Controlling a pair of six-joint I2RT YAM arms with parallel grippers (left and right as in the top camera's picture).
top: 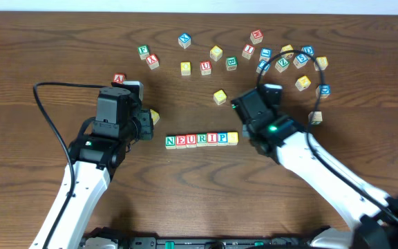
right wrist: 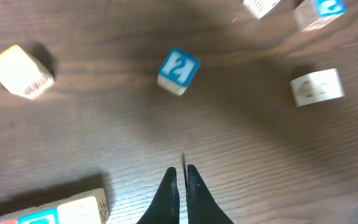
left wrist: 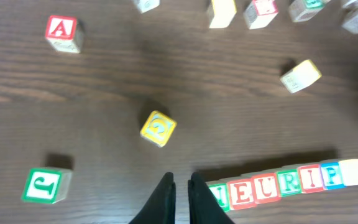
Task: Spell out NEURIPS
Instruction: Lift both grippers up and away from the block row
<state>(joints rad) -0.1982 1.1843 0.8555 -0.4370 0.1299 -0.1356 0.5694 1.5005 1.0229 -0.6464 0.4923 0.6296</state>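
The wooden table [top: 33,41] carries all items. The left arm [top: 81,180] and the right arm [top: 323,166] reach in from the near edge, one at each end of the cube row.

The left gripper [left wrist: 180,186] has its fingers drawn close with only a narrow slit between them, and they hold nothing. Its tips hover well above the table, up and left of the N end of the row. They are not in contact with that cube.

The right gripper [right wrist: 182,180] has its fingers nearly together and also holds nothing. It hangs over bare table, apart from the yellow end of the row.

The NEURIPS row [top: 201,140] lies at table centre, with its cubes side by side in one straight line. Order from left, overhead view:
- green N [top: 171,141]
- red E [top: 180,140]
- red U [top: 191,140]
- green R [top: 201,140]
- red I [top: 211,139]
- blue P [top: 222,138]
- yellow-faced cube [top: 232,138]

Loose cubes [top: 254,52] are scattered along the far side. A tilted yellow cube [left wrist: 158,128], a red A cube [left wrist: 63,32] and a green J cube [left wrist: 44,185] lie near the left gripper. A blue cube [right wrist: 178,70] lies beyond the right gripper.
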